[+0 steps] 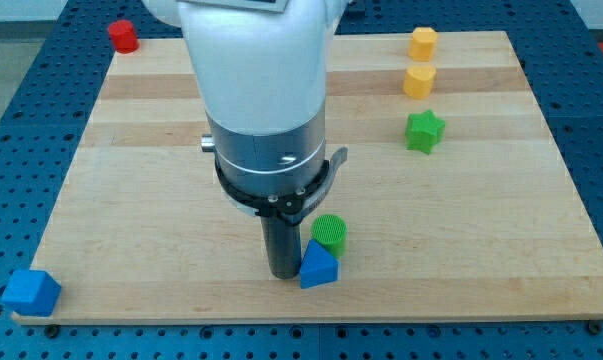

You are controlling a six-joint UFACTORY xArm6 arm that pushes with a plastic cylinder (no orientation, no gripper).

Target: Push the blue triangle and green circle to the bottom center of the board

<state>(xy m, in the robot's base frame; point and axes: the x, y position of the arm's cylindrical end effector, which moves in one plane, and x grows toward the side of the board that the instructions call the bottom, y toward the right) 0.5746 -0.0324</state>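
Note:
The blue triangle [318,267] lies near the bottom middle of the wooden board [131,200]. The green circle [330,233], a ribbed cylinder, stands just above it and to its right, touching it. My tip [283,274] is at the end of the dark rod, right against the blue triangle's left side and to the lower left of the green circle. The arm's white and grey body hides the board's middle above the rod.
A green star [424,131] sits at the right, with two yellow blocks [419,81] [423,43] above it. A red cylinder [123,36] stands at the top left corner. A blue cube [31,292] sits at the bottom left corner.

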